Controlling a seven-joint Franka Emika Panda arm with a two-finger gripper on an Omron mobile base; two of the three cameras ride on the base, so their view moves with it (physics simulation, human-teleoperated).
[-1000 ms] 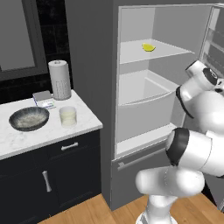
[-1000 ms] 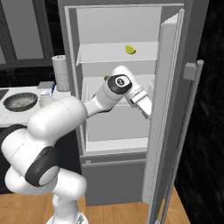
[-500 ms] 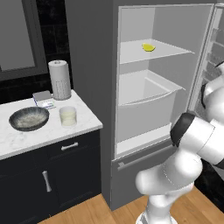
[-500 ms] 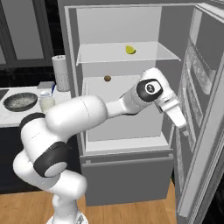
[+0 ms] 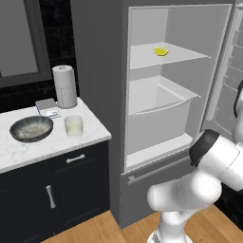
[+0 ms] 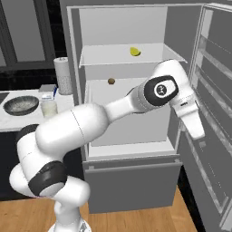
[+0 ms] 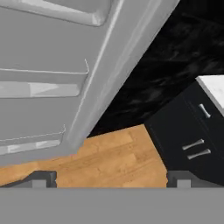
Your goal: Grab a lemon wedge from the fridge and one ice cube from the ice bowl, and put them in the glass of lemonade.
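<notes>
Fridge door (image 6: 213,113): cut off at right edge. Small brown item (image 6: 111,81) behind drawer rim: too small to identify.

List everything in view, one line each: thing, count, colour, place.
fridge: one, grey, door open, right of counter
lemon wedge: one, yellow, upper fridge shelf
brown item: one, small, round, inside fridge below that shelf
drawer: one, white, inside fridge
ice bowl: one, dark, on counter
glass: one, clear, pale liquid, right of bowl
paper towel roll: one, white, behind glass
box: one, small, grey, left of the roll
counter: one, white marble over dark cabinets
gripper: one, open, empty, by fridge door
</notes>
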